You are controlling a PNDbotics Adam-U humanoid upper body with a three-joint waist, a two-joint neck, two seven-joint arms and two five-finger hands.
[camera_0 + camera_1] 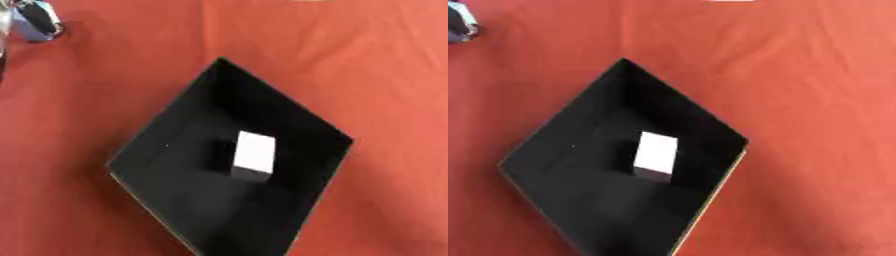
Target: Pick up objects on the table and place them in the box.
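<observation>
A black open box (166,150) lies askew like a diamond on the red cloth, in the middle of both views. Inside it, near the middle of the floor, stands a white block (255,152) with a dark side face. At the top left corner a black, silver and bluish shape (35,22) shows, which looks like part of my left hand; its fingers cannot be made out, nor whether it holds anything. It is far from the box, up and to the left. My right hand shows in neither view.
Red cloth (367,75) covers the table all round the box. A sliver of something pale (732,1) touches the top edge. A dark strip (2,65) runs along the left edge.
</observation>
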